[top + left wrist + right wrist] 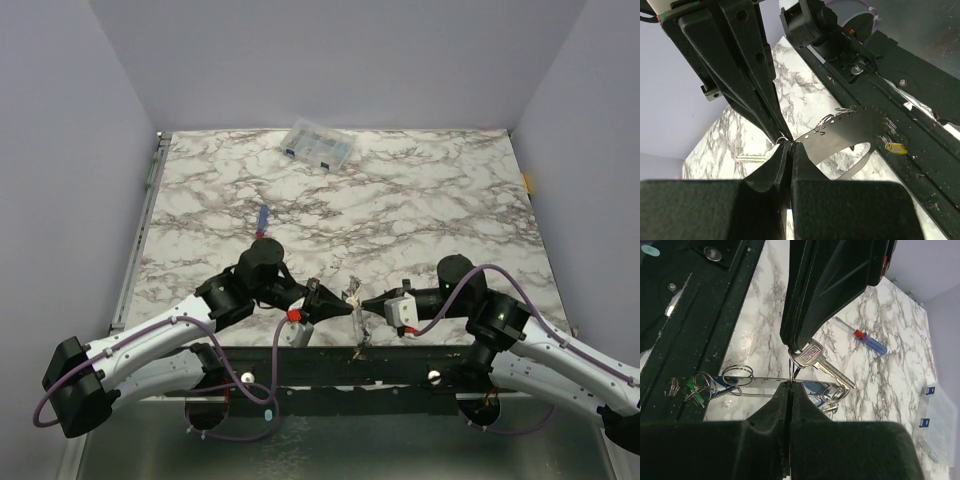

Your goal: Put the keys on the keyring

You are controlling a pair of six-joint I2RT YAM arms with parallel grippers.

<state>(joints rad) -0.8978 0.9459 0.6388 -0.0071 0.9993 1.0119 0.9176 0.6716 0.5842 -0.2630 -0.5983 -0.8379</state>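
Both grippers meet tip to tip at the table's near middle. My left gripper (pixel 788 144) (pixel 347 309) is shut on the head of a silver key (pixel 815 356); its blade (pixel 750 159) sticks out sideways. My right gripper (pixel 791 383) (pixel 364 305) is shut on the thin small split ring (pixel 795 371) at that key's head. Just beyond lies the keyring (pixel 840 130) (pixel 765 381), a grey perforated metal hoop. It carries small rings and tagged keys: a yellow tag (pixel 896 148), a green tag (pixel 692 390) and a blue tag (pixel 812 387).
A red-and-blue screwdriver (pixel 262 216) (pixel 867 341) lies on the marble table (pixel 420 200) behind the left arm. A clear compartment box (pixel 318 146) (pixel 935 420) sits at the far edge. The black base rail (pixel 330 365) runs along the near edge, right beside the hoop.
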